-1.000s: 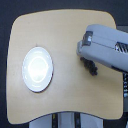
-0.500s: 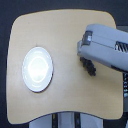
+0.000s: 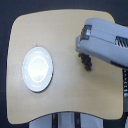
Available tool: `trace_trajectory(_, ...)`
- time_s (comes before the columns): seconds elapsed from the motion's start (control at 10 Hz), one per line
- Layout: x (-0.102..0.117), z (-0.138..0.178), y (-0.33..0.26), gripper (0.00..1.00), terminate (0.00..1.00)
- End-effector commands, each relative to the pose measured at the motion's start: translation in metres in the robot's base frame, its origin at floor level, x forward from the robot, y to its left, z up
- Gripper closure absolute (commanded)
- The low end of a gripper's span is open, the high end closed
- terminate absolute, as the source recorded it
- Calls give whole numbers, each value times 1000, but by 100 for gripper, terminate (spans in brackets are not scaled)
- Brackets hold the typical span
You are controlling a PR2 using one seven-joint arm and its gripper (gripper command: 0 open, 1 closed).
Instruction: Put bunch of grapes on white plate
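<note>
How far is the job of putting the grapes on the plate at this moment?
Nothing looks finished: the white plate lies bare at the exterior view's left. In hand: the bunch of grapes is moving with the arm; the gripper itself is hidden, but it appears to hold them. Left: carrying the grapes across and setting them on the plate.
</note>
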State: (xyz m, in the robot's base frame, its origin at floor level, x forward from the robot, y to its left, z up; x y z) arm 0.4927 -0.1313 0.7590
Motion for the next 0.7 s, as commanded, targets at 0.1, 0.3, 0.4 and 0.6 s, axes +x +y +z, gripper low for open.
trace_trajectory(0.1, 6, 109, 29, 100, 0)
trace_trajectory(0.3, 2, 121, 45, 100, 0)
trace_trajectory(0.4, 0, 121, 60, 100, 0)
trace_trajectory(0.6, -15, 112, 115, 100, 0)
